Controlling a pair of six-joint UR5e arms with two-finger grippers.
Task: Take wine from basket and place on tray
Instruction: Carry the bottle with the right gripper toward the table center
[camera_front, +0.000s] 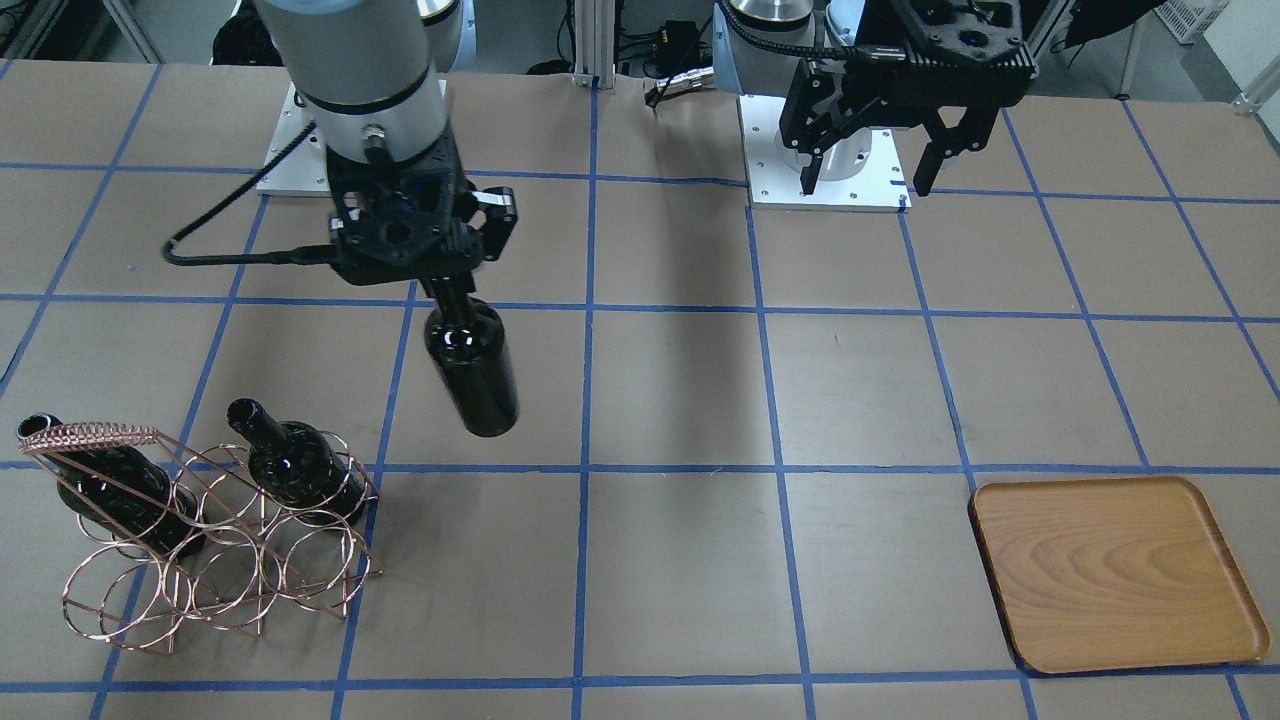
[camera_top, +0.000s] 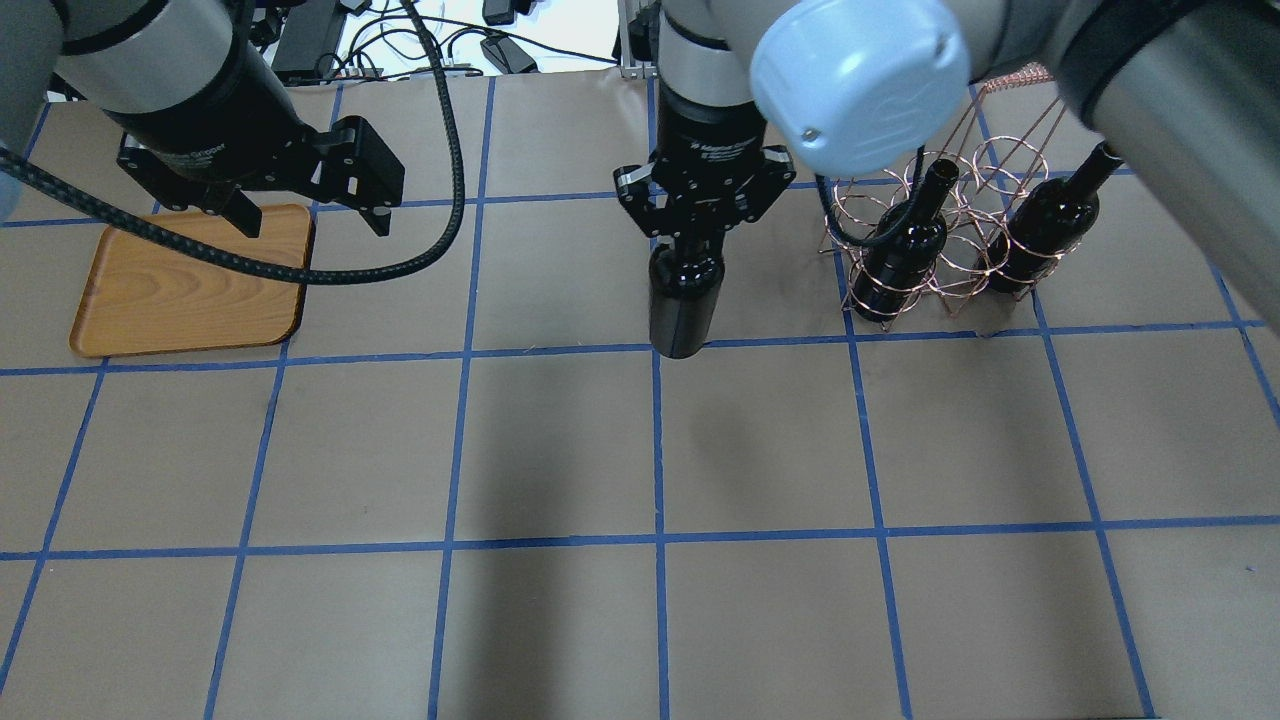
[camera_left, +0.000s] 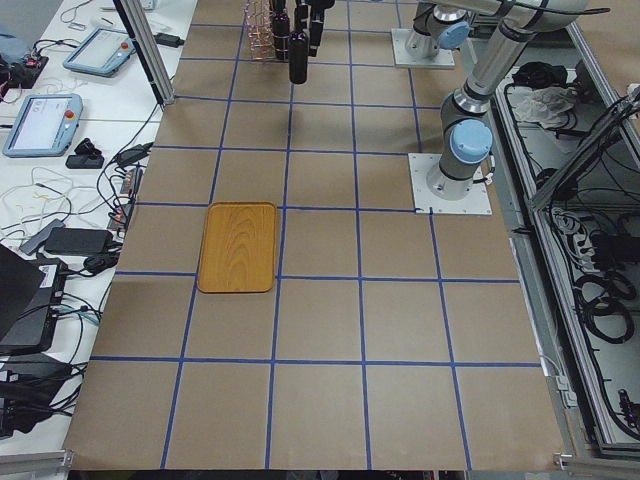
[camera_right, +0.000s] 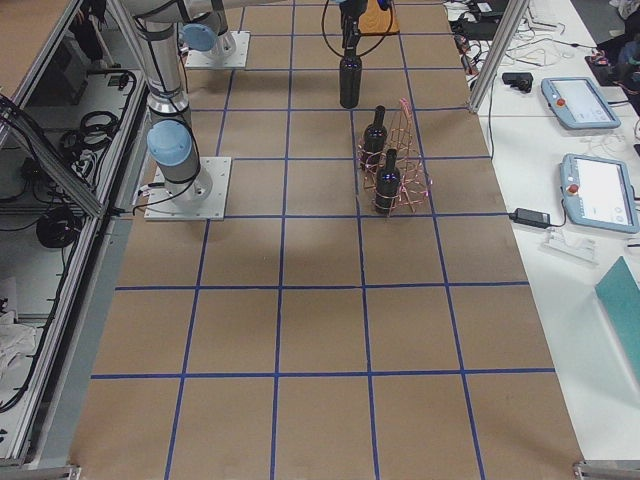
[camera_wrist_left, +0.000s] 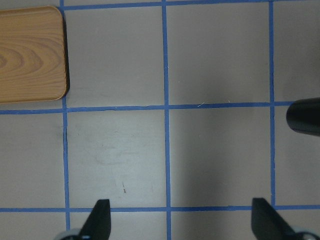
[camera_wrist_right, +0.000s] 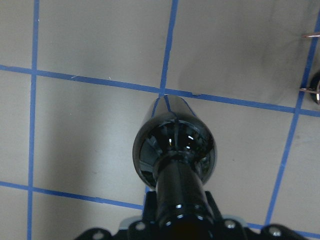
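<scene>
My right gripper (camera_front: 448, 283) is shut on the neck of a near-black wine bottle (camera_front: 472, 370) and holds it hanging upright above the table, left of the basket in the overhead view (camera_top: 682, 300). The right wrist view looks down along the bottle (camera_wrist_right: 175, 150). The copper wire basket (camera_front: 90, 437) holds two more bottles, one (camera_front: 300, 465) beside the other (camera_front: 110, 490). The wooden tray (camera_front: 1115, 570) lies bare at the table's far side. My left gripper (camera_top: 315, 222) is open and empty, hovering high over bare table, well away from the tray.
The brown table is marked with a blue tape grid (camera_top: 658, 440). The arm bases' white plates (camera_front: 825, 150) stand at the robot's side. The held bottle's base shows at the right edge of the left wrist view (camera_wrist_left: 305, 116), with the tray's corner (camera_wrist_left: 30, 55) at upper left.
</scene>
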